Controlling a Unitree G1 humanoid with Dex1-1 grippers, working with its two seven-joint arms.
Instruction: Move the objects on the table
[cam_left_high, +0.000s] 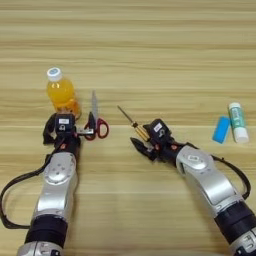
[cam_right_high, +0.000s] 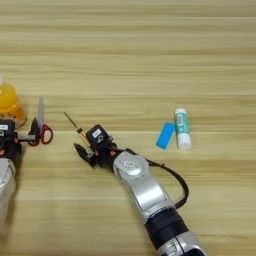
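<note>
Right gripper (cam_left_high: 143, 141) jaws partly open beside the screwdriver (cam_left_high: 131, 121) handle; left gripper (cam_left_high: 64, 131) jaws unreadable beside scissors (cam_left_high: 95, 120).

Juice bottle (cam_left_high: 61, 92) upright at nine o'clock; scissors (cam_left_high: 95, 120) just beside it; screwdriver (cam_left_high: 131, 121) centre; blue block (cam_left_high: 221, 129) and tube (cam_left_high: 238, 122) at three o'clock.

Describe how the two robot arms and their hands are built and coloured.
Both arms have rounded silver shells with black cuffs near the base. A black cable loops beside each. The left hand and right hand are black, each bearing a small white label, with orange-red accents at the wrists.
</note>
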